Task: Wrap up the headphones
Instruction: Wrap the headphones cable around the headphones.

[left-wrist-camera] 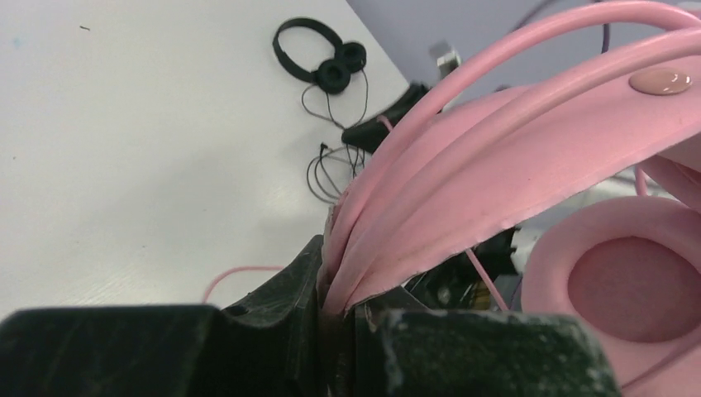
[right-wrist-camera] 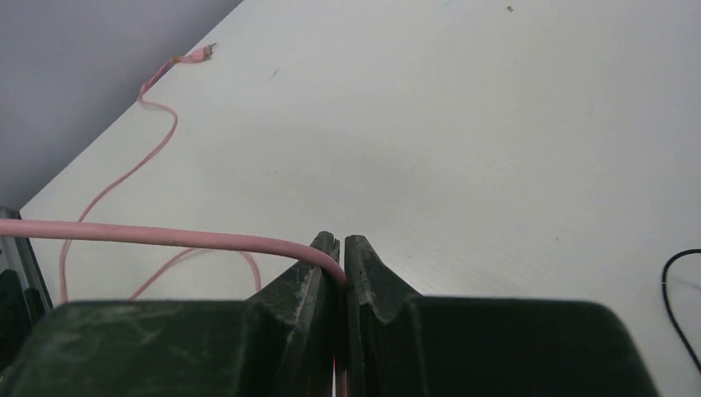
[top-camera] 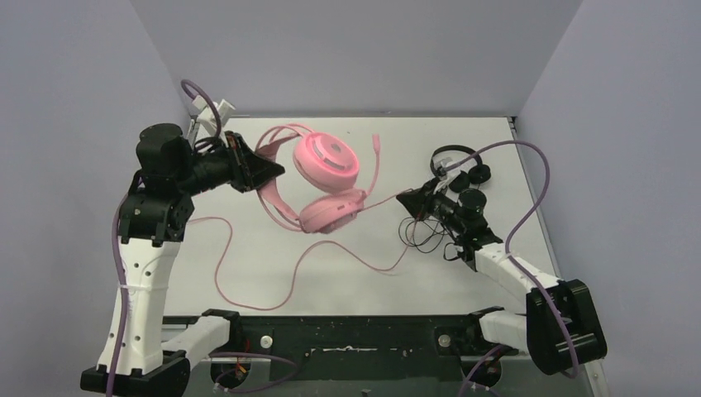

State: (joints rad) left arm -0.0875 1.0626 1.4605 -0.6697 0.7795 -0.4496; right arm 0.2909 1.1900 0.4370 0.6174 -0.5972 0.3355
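Pink padded over-ear headphones (top-camera: 326, 174) hang over the white table (top-camera: 496, 141), left gripper (top-camera: 269, 172) clamped on the headband, right gripper (right-wrist-camera: 341, 248) pinching the long pink cable (right-wrist-camera: 165, 236). I'd wind with steady tension and steer clear of the small black headphones (top-camera: 460, 165) nearby.

Pink headphones (top-camera: 326, 163) glossy smooth plastic; table (top-camera: 364, 298) matt.
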